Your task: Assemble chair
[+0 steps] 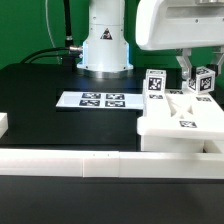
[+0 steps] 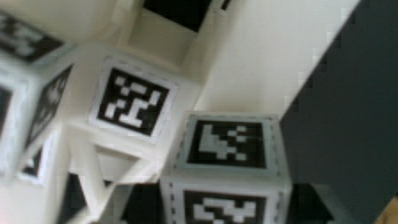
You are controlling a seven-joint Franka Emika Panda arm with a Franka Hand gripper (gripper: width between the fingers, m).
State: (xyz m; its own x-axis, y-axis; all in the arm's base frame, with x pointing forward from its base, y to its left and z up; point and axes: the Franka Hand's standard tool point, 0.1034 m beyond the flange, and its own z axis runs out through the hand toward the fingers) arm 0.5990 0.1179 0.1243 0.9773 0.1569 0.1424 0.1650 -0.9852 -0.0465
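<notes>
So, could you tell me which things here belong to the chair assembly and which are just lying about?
Job in hand:
gripper
gripped leg
other tagged leg
flat chair panels

Lying about:
marker board
white border rail

The exterior view sits off the arm, in front of the worktop (image 1: 40, 90) and somewhat above it. It looks slightly down and across at the robot base (image 1: 104, 45) at 12 o'clock. It stands far enough back to take in the border rail (image 1: 70, 163) at 6 o'clock, the marker board (image 1: 101, 100) near centre and the chair parts (image 1: 185, 115) at 3 o'clock. The wrist view rides by the tool (image 1: 193, 74) at 2 o'clock, so near the chair parts (image 2: 134, 100) that they fill its blurred frame. Both views share those parts.
</notes>
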